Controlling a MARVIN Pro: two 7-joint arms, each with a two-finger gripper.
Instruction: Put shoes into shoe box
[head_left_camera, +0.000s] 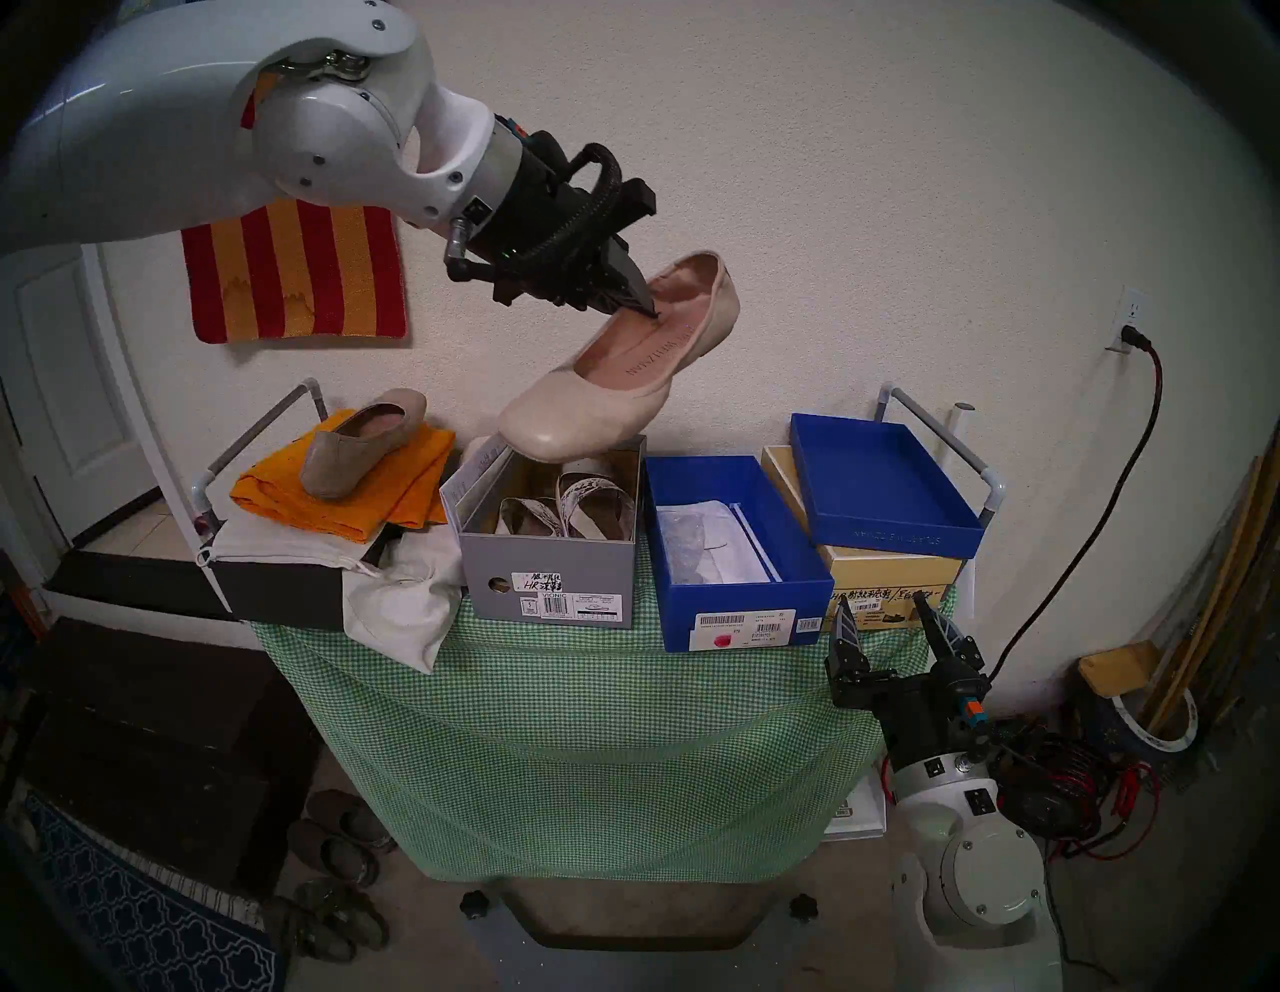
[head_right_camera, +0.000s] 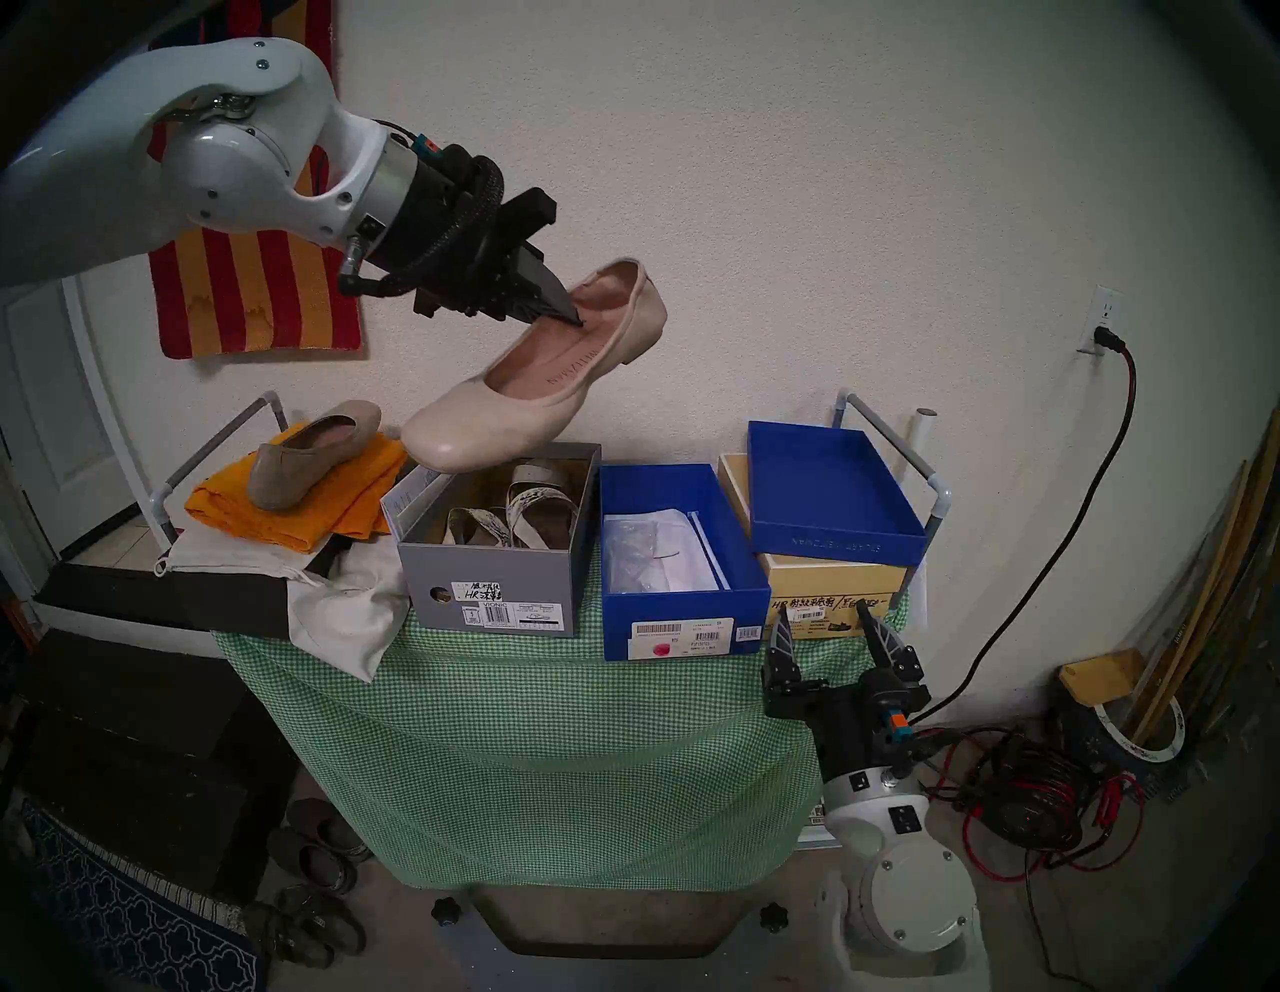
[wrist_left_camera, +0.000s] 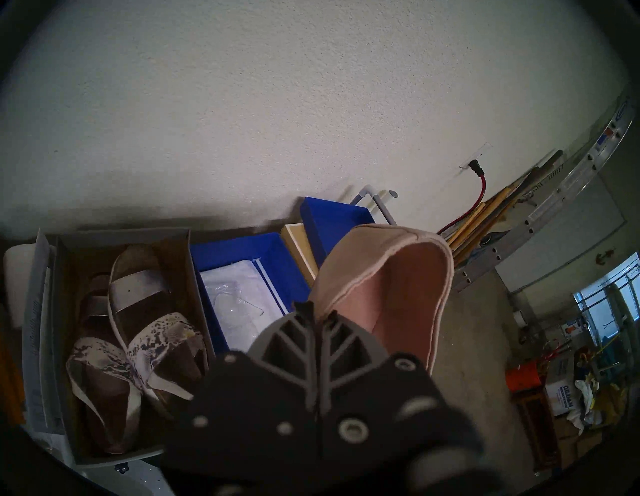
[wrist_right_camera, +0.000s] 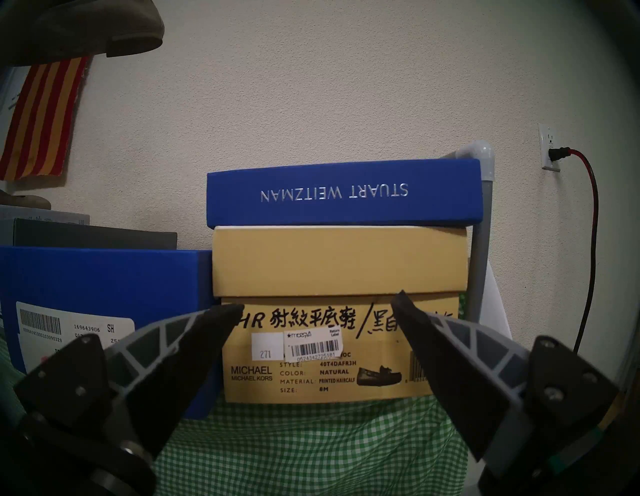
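A: How will the soft beige leather ballet flat with the pink inside (head_left_camera: 627, 370) handle?

B: It is judged to be light and floppy. The rim is gathered and stretchy, so it can be bent and squashed easily. It is not thought to be easy to break, but the smooth leather may be slippery.

A: Where should it be taken hold of?

B: The side rim near the heel is a good place, and that is where it is pinched. The fingers of the left gripper (head_left_camera: 651, 312) are closed tight on that rim, one inside the shoe and one outside.

A: Where is the shoe compared with the gripper?

B: It is hung below and in front of the fingertips, in the air. The heel is held high and the toe is tipped down. The toe is seen just above the back edge of the grey cardboard box with white strappy sandals (head_left_camera: 547, 561).

A: And the other shoe?

B: The second beige flat (head_left_camera: 363, 440) is laid on a folded orange cloth (head_left_camera: 388, 499), well apart from the gripper.

A: Where is the deep blue cardboard box with white labels (head_left_camera: 738, 554)?

B: It is stood just beside the grey box, to the right in the head view. White paper is seen inside it, and no shoe yet.

A: What about the right gripper (head_left_camera: 893, 623)?

B: It is held open, low in front of the table, with nothing in it.
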